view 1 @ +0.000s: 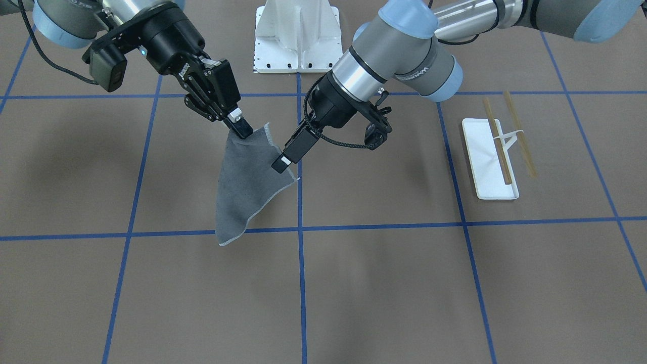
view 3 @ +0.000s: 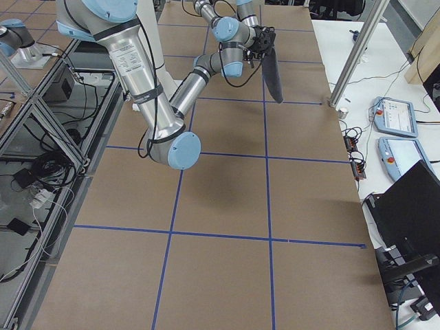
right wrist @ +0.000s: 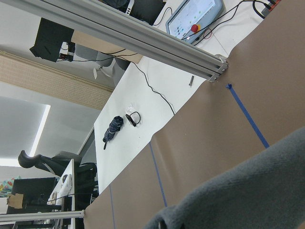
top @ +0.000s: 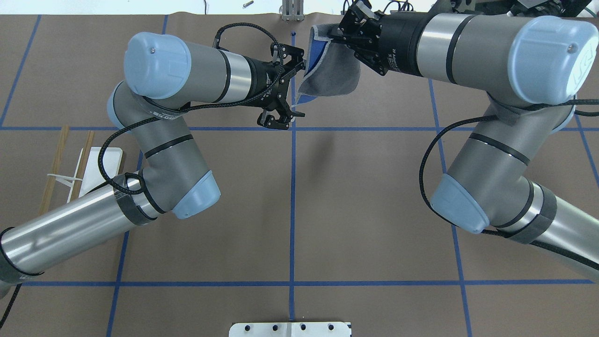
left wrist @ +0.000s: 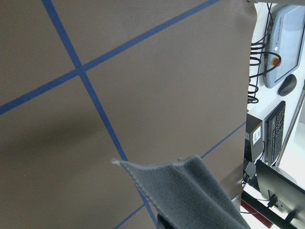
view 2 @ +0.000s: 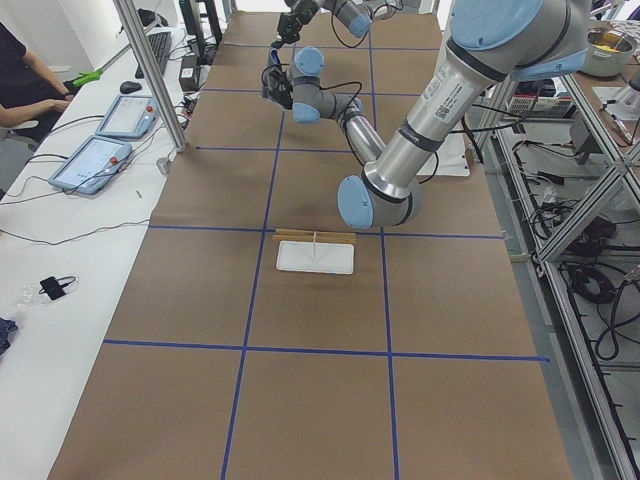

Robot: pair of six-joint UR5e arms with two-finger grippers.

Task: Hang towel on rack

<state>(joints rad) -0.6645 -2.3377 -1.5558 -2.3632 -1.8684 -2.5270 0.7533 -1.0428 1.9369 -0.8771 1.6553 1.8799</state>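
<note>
Reading the front-facing view from its left edge, the right gripper [view 1: 241, 129] pinches the upper corner of the dark grey towel [view 1: 247, 192], which hangs in a loose triangle above the brown surface [view 1: 379, 283]. Next along, the left gripper [view 1: 281, 164] is at the towel's neighbouring edge. The rack [view 1: 488, 172] stands well apart at the view's right, on the robot's left side. The step in hand looks like closing the left gripper on the towel's edge. To carry the towel across to the rack well after that, both grippers should travel at a matched pace with the held edge kept fairly taut. They should also travel high enough that the dangling tip passes over the two wooden rods [view 1: 519, 136] rather than snagging them. The stand looks light, so a dragged cloth could probably shift or tip it. It seems wise to lower the towel squarely across the rods and only then let go. The right gripper's fingertips can be seen closed on the cloth, while whether the left gripper has any pinch on it yet cannot be judged. Whether the lowest tip touches the surface is unclear. The overhead view hides part of the rack behind the left arm, and neither wrist view shows it.
</note>
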